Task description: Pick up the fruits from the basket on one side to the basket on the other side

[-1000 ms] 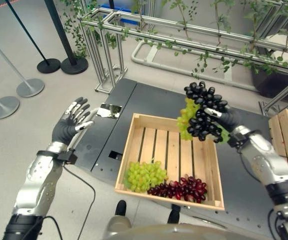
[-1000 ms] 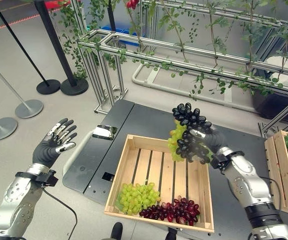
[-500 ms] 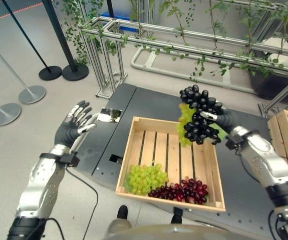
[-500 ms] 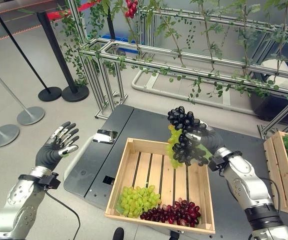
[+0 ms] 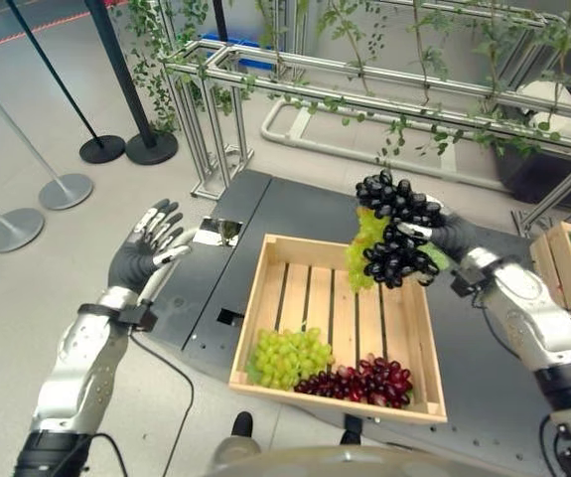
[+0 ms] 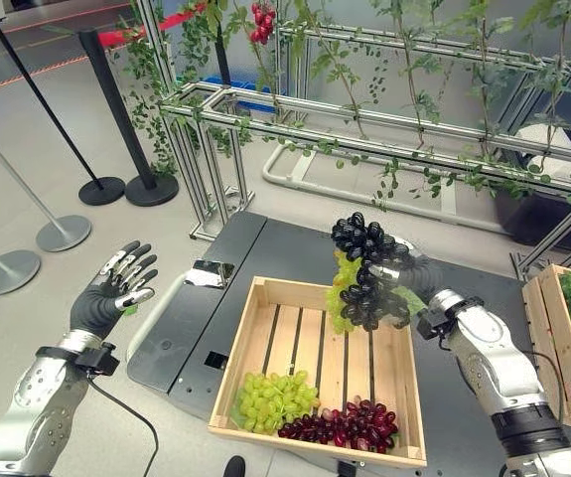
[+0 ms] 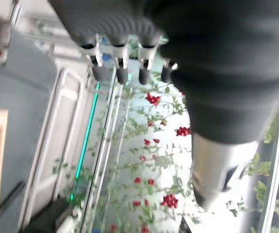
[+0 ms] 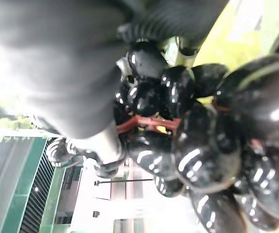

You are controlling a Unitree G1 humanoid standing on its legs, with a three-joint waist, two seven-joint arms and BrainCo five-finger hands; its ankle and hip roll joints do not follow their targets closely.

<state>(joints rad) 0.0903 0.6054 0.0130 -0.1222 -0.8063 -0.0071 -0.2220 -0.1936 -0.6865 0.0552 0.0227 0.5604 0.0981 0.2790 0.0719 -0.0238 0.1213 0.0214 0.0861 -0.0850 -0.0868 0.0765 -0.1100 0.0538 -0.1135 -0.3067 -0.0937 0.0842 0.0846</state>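
Dangling black grapes (image 5: 396, 231) in right hand (image 5: 451, 236)

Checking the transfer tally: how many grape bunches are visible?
4: green and red in the crate; black and green in the right robot hand. Others may be hidden.

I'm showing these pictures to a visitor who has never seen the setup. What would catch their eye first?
Most striking is the right hand holding up black grapes and green grapes above the far side of the wooden crate. Next, the loose green bunch and red grapes lying along the crate's near edge, and the left hand spread open over the floor.
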